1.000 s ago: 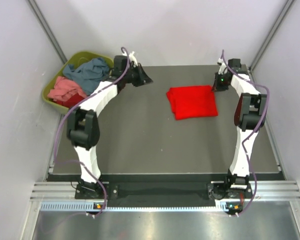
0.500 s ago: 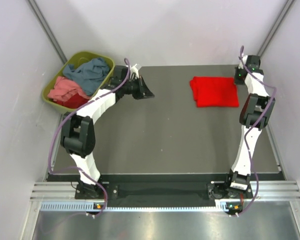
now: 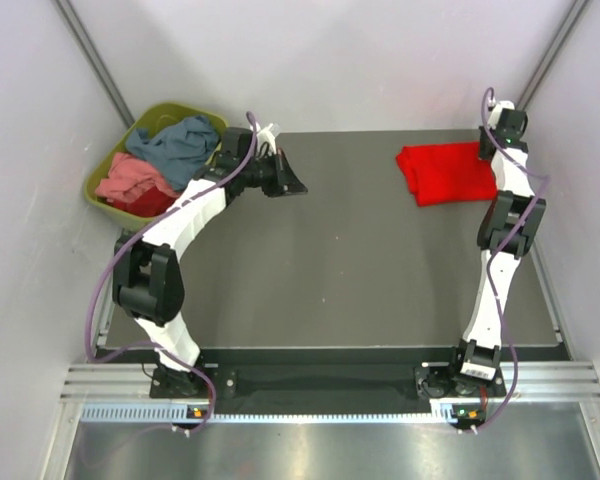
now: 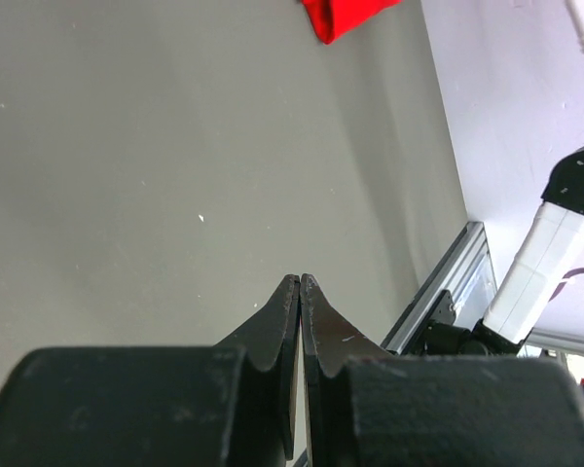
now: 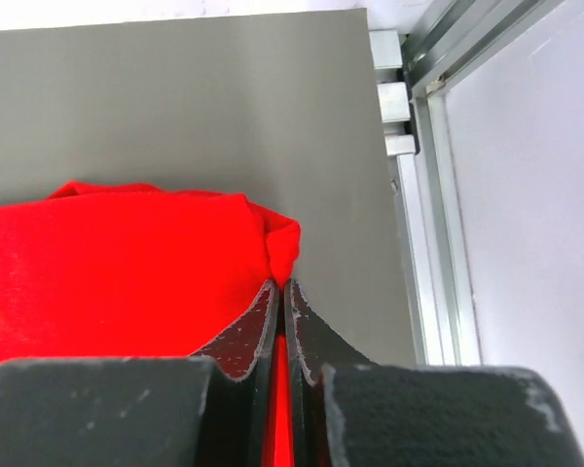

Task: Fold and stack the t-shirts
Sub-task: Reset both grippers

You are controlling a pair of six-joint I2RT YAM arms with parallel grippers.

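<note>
pale lilac walls are closing in a dark grey table [image 3: 330,260] on three sides. a folded red t-shirt [image 3: 448,172] is lying flat at the far right corner of that table, close to the right wall. the right gripper [image 5: 280,287] is pinching the shirt's bunched edge, its fingers pressing together on the cloth, with red fabric showing between them. the left gripper [image 4: 300,282] is hovering over bare tabletop at the far middle, its fingers meeting tip to tip and holding nothing. just beyond the table's far left corner an olive-green tub [image 3: 93,185] is holding a blue-grey t-shirt [image 3: 180,140] on top, a salmon pink t-shirt [image 3: 130,178] beside it and a darker red t-shirt [image 3: 155,203] partly under them, all crumpled.
</note>
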